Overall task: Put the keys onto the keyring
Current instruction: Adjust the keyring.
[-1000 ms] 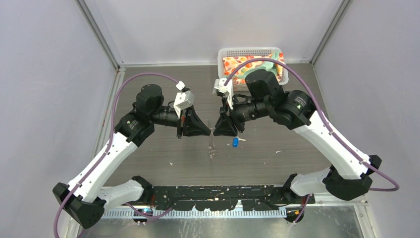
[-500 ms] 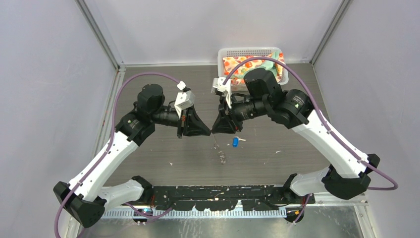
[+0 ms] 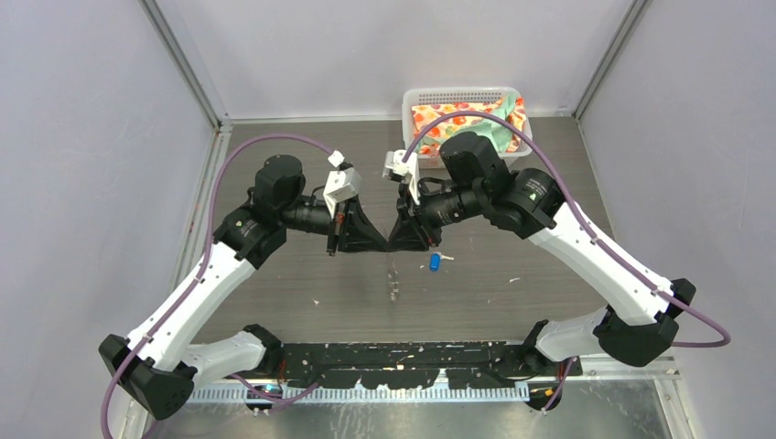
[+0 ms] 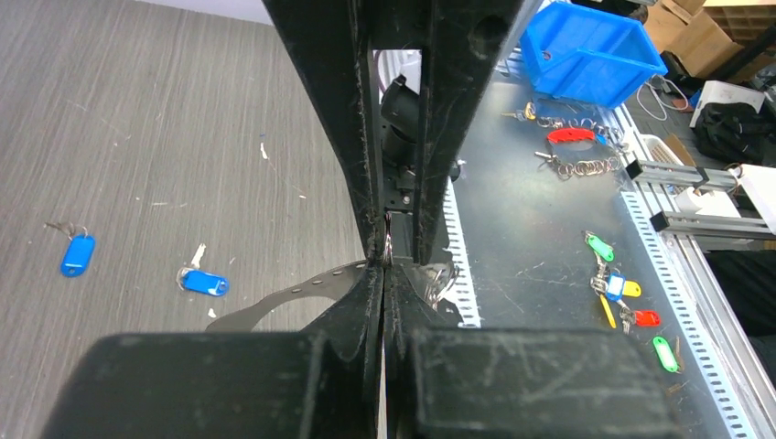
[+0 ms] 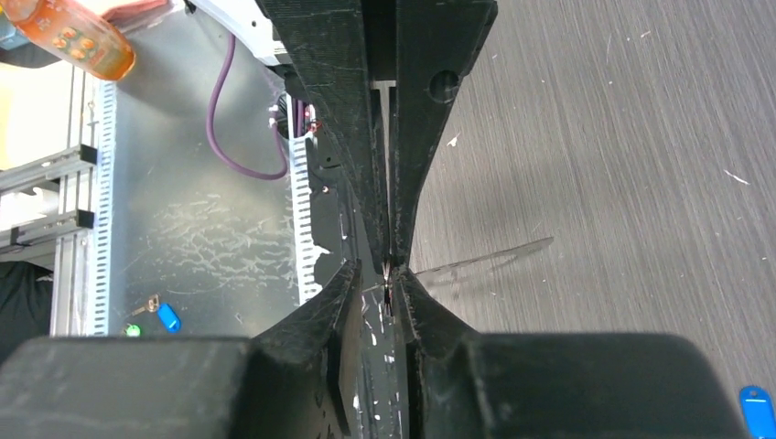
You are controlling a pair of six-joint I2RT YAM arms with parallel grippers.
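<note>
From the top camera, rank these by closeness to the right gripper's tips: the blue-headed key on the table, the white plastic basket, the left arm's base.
1. Blue-headed key with short silver blade, on the table just below and right of the right gripper.
2. White plastic basket, at the table's far edge.
3. Left arm's black-and-white base, near edge, far left.

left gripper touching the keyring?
Touching. In the left wrist view the left gripper is shut on the keyring, its thin wire pinched at the fingertips.

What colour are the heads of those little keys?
Bright blue; the keys show best in the left wrist view.
</note>
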